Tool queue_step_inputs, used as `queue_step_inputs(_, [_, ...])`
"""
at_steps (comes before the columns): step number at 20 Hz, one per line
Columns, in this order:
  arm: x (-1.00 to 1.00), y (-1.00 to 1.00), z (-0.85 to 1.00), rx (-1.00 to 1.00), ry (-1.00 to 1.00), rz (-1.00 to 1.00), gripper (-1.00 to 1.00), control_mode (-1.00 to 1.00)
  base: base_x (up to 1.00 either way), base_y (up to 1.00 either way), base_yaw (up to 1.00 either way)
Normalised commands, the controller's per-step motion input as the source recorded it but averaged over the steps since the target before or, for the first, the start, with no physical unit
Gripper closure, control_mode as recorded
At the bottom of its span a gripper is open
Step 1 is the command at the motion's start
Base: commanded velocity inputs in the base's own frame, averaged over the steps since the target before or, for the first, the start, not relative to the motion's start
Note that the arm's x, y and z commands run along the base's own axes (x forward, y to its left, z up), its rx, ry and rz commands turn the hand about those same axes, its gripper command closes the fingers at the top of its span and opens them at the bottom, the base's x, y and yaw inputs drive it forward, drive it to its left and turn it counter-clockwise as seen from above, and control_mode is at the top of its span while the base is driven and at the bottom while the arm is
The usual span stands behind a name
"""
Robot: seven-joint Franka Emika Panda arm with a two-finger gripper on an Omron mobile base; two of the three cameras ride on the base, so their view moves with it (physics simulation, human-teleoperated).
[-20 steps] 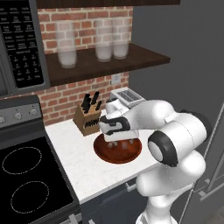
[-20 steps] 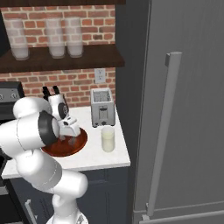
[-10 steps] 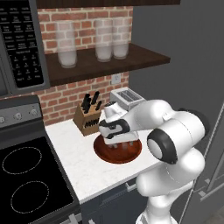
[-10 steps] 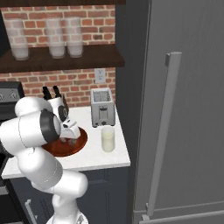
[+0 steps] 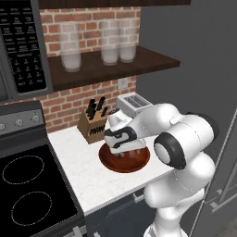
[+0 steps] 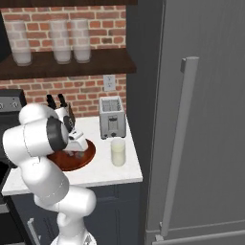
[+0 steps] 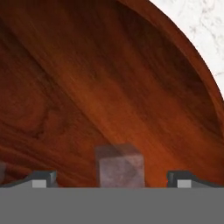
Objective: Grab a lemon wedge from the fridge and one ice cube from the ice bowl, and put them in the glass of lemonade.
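Hand view showed the ice cube (image 7: 120, 165) at six o'clock in the ice bowl (image 7: 131, 87), centred between the wide-open gripper (image 7: 112, 178) fingertips, untouched.

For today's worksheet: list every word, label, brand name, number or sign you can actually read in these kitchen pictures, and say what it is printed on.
Microwave control panel: rows of small white markings, too blurred to read.
Stove knob panel: no readable markings.
Toaster, frosted jars, knife block, fridge, ice bowl: no text or signs.
So nothing here can be quoted.
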Motion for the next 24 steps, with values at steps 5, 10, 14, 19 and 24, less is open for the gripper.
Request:
queue_step_inputs(5, [0.06,0.0,-0.16,-0.07,0.0,0.0,-1.0,-1.0,0.0,0.0,0.0])
queue_step_inputs(10, [0.1,0.0,-0.19,-0.09,0.0,0.0,-1.0,-1.0,0.0,0.0,0.0])
queue_step_inputs(14, [0.0,-0.08,-0.23,-0.09,0.0,0.0,1.0,-1.0,0.0,0.0,0.0])
queue_step_inputs(19, [-0.16,-0.26,-0.28,-0.05,-0.02,0.0,1.0,-1.0,0.0,0.0,0.0])
queue_step_inputs(24, [-0.41,-0.5,-0.4,-0.01,-0.01,0.0,1.0,-1.0,0.0,0.0,0.0])
